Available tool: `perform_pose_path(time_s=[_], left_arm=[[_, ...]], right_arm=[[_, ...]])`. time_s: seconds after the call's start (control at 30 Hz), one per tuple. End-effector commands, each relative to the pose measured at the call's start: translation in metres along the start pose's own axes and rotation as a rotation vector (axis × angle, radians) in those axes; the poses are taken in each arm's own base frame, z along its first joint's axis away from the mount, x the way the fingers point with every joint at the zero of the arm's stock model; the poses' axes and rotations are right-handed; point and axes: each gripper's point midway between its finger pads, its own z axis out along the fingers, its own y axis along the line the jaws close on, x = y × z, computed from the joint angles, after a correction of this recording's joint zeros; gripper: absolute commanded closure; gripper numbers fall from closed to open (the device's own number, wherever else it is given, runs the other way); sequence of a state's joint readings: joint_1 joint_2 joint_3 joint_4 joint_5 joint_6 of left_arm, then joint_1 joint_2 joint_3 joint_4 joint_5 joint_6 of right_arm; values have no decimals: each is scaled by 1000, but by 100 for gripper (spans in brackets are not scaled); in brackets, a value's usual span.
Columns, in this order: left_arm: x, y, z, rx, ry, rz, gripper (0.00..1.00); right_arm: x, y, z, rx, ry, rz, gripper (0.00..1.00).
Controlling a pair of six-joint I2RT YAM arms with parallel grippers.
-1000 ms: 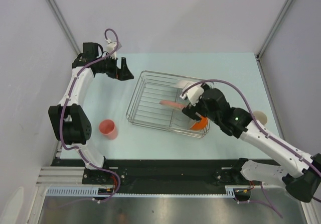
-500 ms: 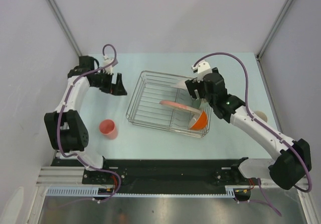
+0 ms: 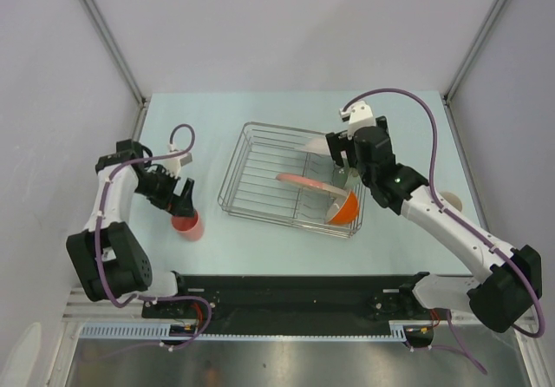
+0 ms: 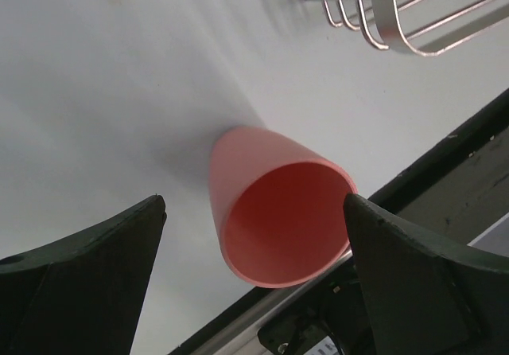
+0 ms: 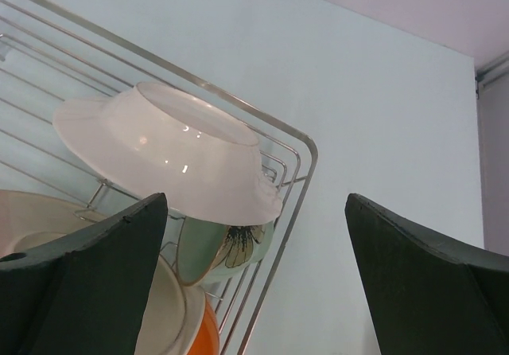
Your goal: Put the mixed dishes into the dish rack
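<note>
- Left tool (image 3: 179,198) (image 4: 253,212): hangs wide open just above the coral-pink cup (image 3: 187,226) (image 4: 278,212), grips nothing; in the wrist view, one dark finger on each side of the cup, a clear gap on the left side only.
- Coral-pink cup: stands mouth up on the pale counter (image 3: 217,118), outside the rack, near the front edge and toward the left front corner.
- Dish rack (image 3: 236,166) (image 4: 390,21) (image 5: 299,172): sits around the middle of the counter, turned a little askew, well apart from the cup; left half bare wire, dishes gathered at its right end.
- Pinkish plate (image 3: 299,181): lies tilted inside the rack, right of centre.
- White plate (image 3: 316,147) (image 5: 167,152): leans in the rack's far right corner, underside toward the right wrist camera.
- Pale green bowl (image 5: 223,247): sits just below the white plate, a flower print on its side.
- Orange bowl (image 3: 345,209) (image 5: 208,331): rests tipped in the rack's near right corner, white inside showing.
- Right tool (image 3: 344,154) (image 5: 256,204): hovers fully spread above the rack's far right corner, touches none of the dishes, carries nothing.
- Pale round item (image 3: 450,201): lies by the counter's right edge, partly hidden behind the right arm; cannot tell what it is.
</note>
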State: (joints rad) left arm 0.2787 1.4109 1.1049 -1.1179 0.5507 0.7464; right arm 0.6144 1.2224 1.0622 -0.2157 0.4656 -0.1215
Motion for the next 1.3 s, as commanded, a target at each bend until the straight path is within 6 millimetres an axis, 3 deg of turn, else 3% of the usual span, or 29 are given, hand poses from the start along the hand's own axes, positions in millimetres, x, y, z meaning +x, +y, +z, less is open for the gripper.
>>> perform_pose_path(time_s=[0.0,0.2,0.27,0.3,0.37,0.4,0.43,0.47,0.5,0.6,0.67,0.7,0.73,0.77,0.83,0.87,0.9,0.97,1.0,1.07,1.13,1.27], left_arm=[[16,-3,-1,-6,29,98,0],[30,5,10,-46,51,123,0],[33,20,18,-103,57,142,4],[43,23,27,-102,80,128,13],[44,36,35,-144,80,135,33],[46,39,40,-141,87,120,56],[43,42,41,-151,80,119,67],[40,41,42,-140,70,115,88],[33,42,39,-144,51,106,100],[8,34,23,-131,-25,114,100],[-7,22,6,-125,-76,124,100],[-25,9,-9,-93,-132,132,100],[-36,0,-21,-86,-175,147,100],[-61,-17,-40,-48,-270,174,100],[-81,-46,-63,24,-358,192,100],[-105,-69,-84,95,-458,221,100],[-114,-87,-95,166,-502,223,100],[-135,-116,-116,277,-576,224,100],[-147,-140,-124,391,-622,255,100],[-160,-168,-130,545,-618,218,100],[-170,-187,-137,677,-638,240,100],[-173,-217,-128,864,-547,181,100]], right_arm=[[-20,-18,-7,62,-46,90,0],[-18,-21,-6,67,-40,94,0],[-19,-20,-8,60,-46,98,2],[-20,-20,-7,60,-49,101,5],[-20,-20,-9,52,-48,103,9],[-21,-20,-10,51,-52,107,12],[-21,-20,-11,49,-52,108,14],[-20,-19,-12,45,-49,109,15],[-23,-21,-15,46,-57,117,16],[-35,-20,-25,12,-100,165,13],[-49,-7,-34,-76,-148,241,6],[-60,-4,-42,-117,-183,277,3],[-70,10,-48,-206,-210,315,0],[-76,20,-53,-263,-219,382,0],[-87,47,-63,-430,-226,456,0],[-90,61,-68,-505,-198,543,0],[-92,84,-80,-647,-169,562,0],[-95,109,-84,-782,-120,633,0],[-107,128,-101,-934,-111,678,0],[-109,150,-107,-1044,-75,721,0],[-120,173,-127,-1172,-103,764,0],[-136,196,-145,-1315,-127,850,0]])
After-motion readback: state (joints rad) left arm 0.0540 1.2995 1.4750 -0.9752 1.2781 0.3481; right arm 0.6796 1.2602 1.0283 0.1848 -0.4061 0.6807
